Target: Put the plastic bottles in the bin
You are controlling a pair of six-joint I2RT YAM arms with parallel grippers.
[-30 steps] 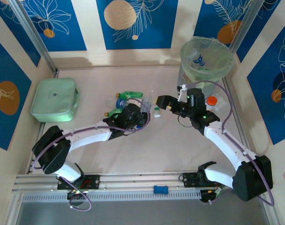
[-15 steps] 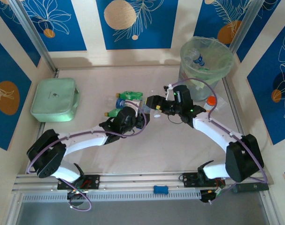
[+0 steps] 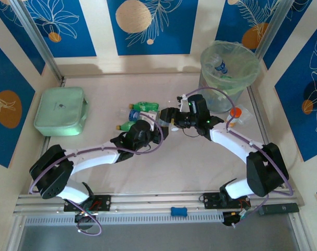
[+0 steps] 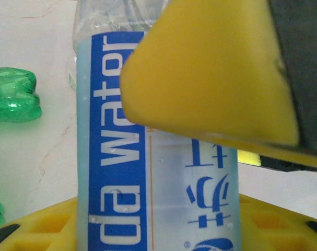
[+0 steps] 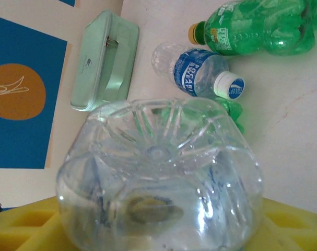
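Over the pale table both arms bend inward, left jaws clenching a clear bottle, right jaws unclear

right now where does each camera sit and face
top external: above and behind the bases, looking down on table, bin, both arms
left wrist: along its yellow fingers, shut on a blue-label bottle
right wrist: over its yellow pad, past a clear bottle base, left to the mint box
shared: top and right wrist show that box

The pale worktop carries a mint-green box at left, green bottles and a blue-labelled bottle mid-way, a lined bin far right, and an orange-capped bottle beside it.
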